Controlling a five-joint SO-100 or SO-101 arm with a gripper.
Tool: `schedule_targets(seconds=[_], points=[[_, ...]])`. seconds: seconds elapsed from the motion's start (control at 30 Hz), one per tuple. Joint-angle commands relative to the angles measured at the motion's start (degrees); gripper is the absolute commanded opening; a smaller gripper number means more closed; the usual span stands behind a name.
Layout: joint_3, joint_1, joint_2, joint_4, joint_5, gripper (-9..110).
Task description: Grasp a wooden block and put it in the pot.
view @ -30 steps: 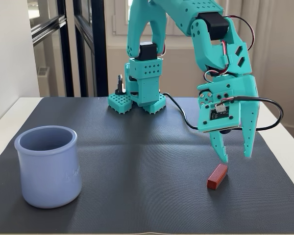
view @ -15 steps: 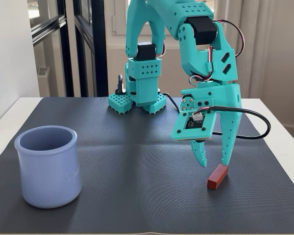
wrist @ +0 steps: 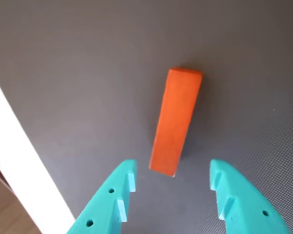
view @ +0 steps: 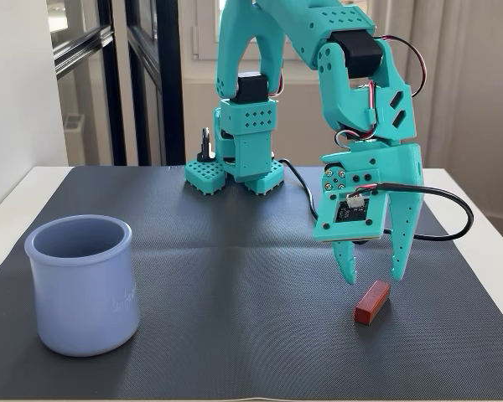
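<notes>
The wooden block [view: 372,301] is a small reddish-brown bar lying flat on the dark mat at the front right in the fixed view. In the wrist view the wooden block [wrist: 176,120] lies lengthwise, its near end just ahead of the fingertips. My teal gripper [view: 374,275] hangs open just above the block's far end, with nothing between its fingers. From the wrist camera, the gripper [wrist: 172,178] shows both fingers spread wider than the block. The lavender-blue pot [view: 84,284] stands upright at the front left, far from the gripper.
The arm's base [view: 235,172] is clamped at the back middle of the dark mat [view: 235,276]. A black cable [view: 440,213] loops to the right of the gripper. The white table edge [wrist: 24,165] runs along the left of the wrist view.
The gripper came down a little, swinging left and then back right a little. It now hangs above the block's far end, still open. Block and pot have not moved.
</notes>
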Motion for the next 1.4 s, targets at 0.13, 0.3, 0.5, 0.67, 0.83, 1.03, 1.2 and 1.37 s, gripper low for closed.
schedule_targets(seconds=[0.13,0.3,0.5,0.67,0.83,1.03,1.2,1.37], points=[[-6.24,-0.53,-5.63,-0.09,-0.7,17],[-6.86,0.97,-5.8,-0.18,-2.02,17],[-6.24,2.46,-6.33,0.35,-3.78,17],[-6.24,3.08,-6.42,0.35,-5.27,17],[-4.48,2.99,-6.42,0.44,-5.27,17],[-3.69,2.81,-6.42,0.44,-5.27,10],[-3.6,2.81,-6.42,0.44,-5.36,6],[-3.6,2.9,-6.42,0.44,-6.5,6]])
